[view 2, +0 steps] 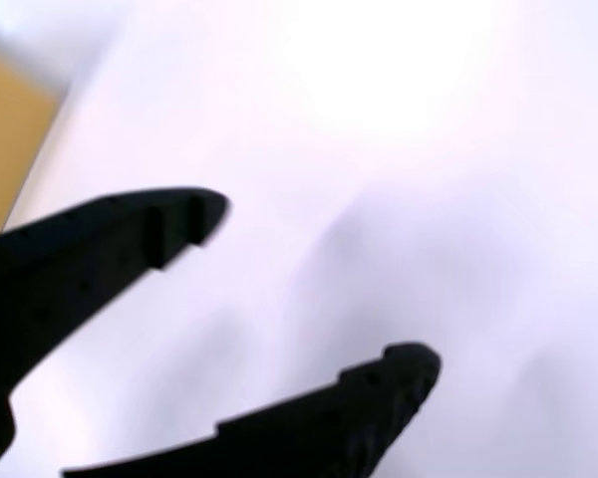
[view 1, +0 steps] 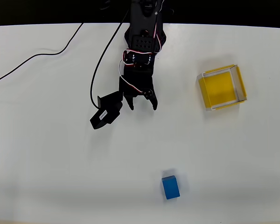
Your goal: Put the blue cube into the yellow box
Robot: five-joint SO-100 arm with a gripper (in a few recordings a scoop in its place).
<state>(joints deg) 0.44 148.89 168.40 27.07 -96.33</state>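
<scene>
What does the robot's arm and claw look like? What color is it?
The arm is all black plastic. Red and white wires loop around its wrist. The claw has two pointy black fingers with little notches near the tips. A thin black cable trails across the white table.

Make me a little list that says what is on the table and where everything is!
table: white
blue cube: near the bottom edge in the overhead view, alone
yellow box: on the right, nothing inside
gripper: open, holding nothing, up and to the left of the cube in the overhead view
cube in box: not yet
cable: black, top left
</scene>
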